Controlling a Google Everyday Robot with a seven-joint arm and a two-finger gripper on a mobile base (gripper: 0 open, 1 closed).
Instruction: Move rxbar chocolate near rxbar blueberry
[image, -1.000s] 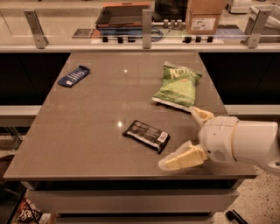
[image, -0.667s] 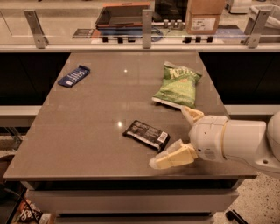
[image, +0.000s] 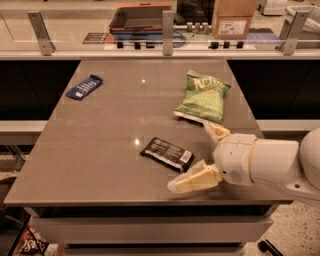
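The rxbar chocolate (image: 167, 153), a flat black bar with a white patch at its right end, lies on the brown table near the front centre. The rxbar blueberry (image: 84, 86), a dark blue bar, lies at the table's far left. My gripper (image: 198, 156) is at the front right, just right of the black bar, with its cream fingers (image: 196, 180) spread apart and nothing between them. It is not touching the bar.
A green chip bag (image: 202, 97) lies at the right middle, just behind the gripper. The table (image: 115, 130) ends at a front edge close below the bar. A glass rail with metal posts (image: 168, 25) runs along the back.
My gripper has moved left, closer to the black bar's right end. The bars and the bag have not moved.
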